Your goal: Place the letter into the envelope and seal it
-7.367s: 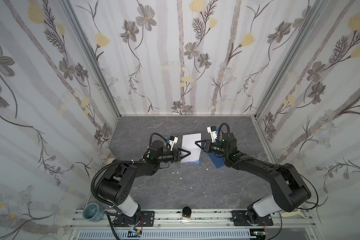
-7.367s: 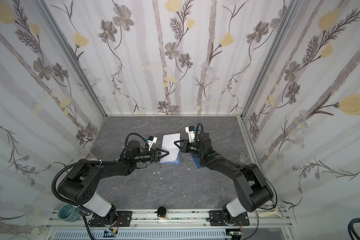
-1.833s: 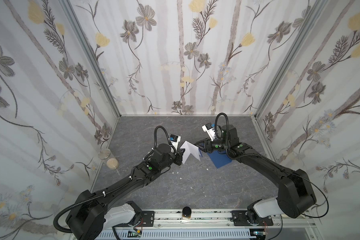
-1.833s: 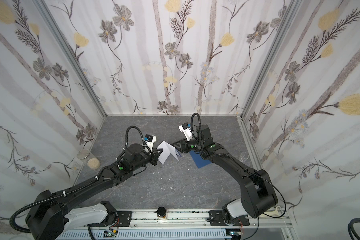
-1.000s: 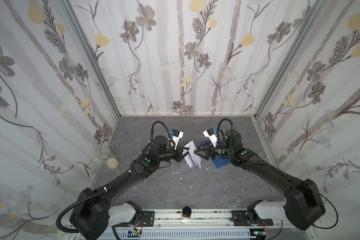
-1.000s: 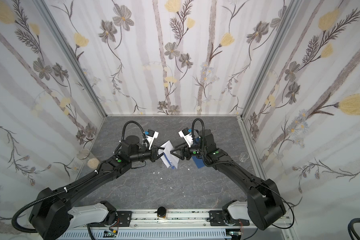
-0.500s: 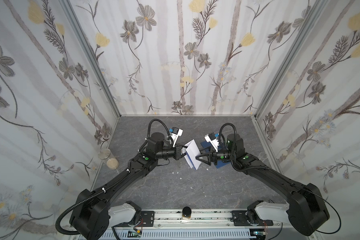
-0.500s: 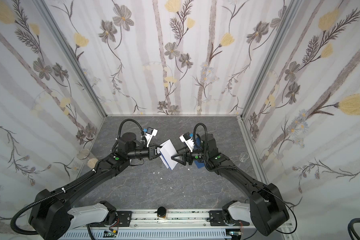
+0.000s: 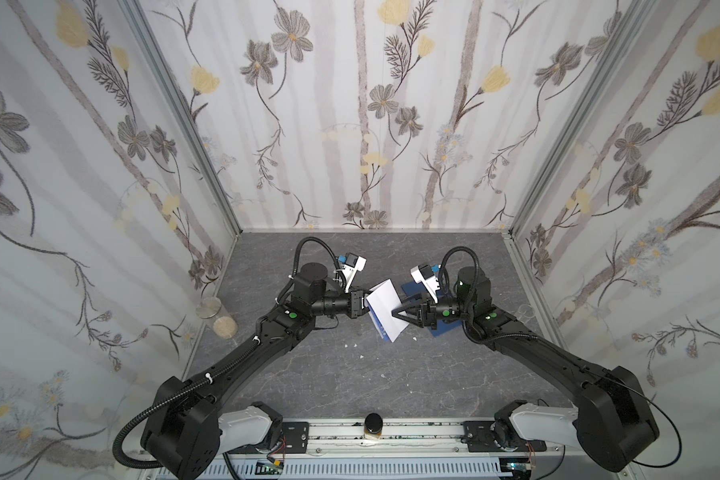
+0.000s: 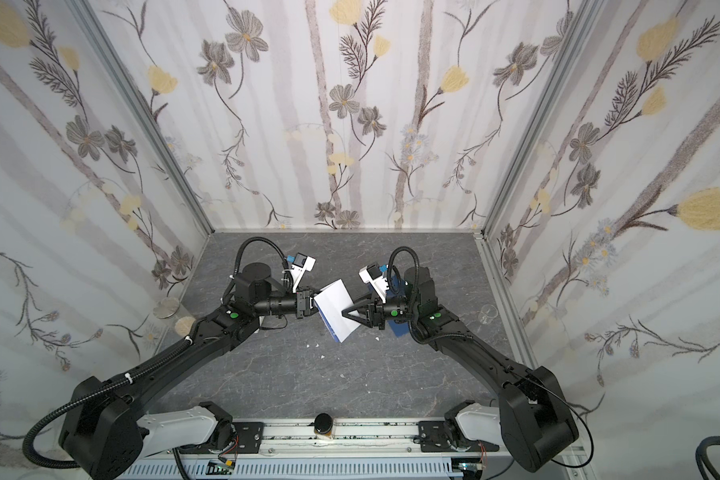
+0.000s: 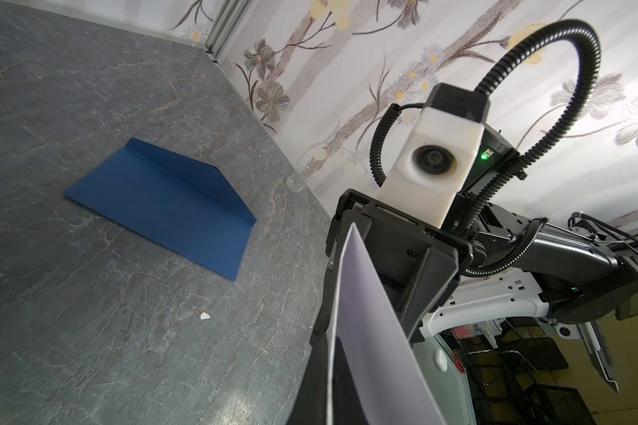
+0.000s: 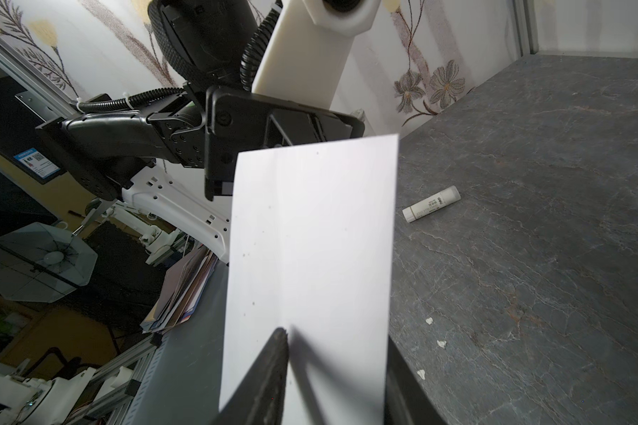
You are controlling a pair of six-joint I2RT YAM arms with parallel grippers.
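The letter (image 9: 385, 309) hangs tilted, clear of the worktop (image 9: 350, 374), between the two arms. The left pincer (image 9: 366, 309) is clamped on one edge. The right pincer (image 9: 396, 306) stands with jaws parted astride the opposite edge, a gap showing. The envelope (image 11: 170, 209) lies flat on the worktop, flap open, apart from the letter; in both top views the right arm's wrist covers most of it. A glue stick (image 12: 431, 203) lies on its side on the worktop, its print too small to read. White scraps (image 9: 360, 357) dot the surface. A dark-lidded jar (image 9: 374, 424) stands at the front rail. A blue label (image 12: 37, 165) outside the cell is illegible.
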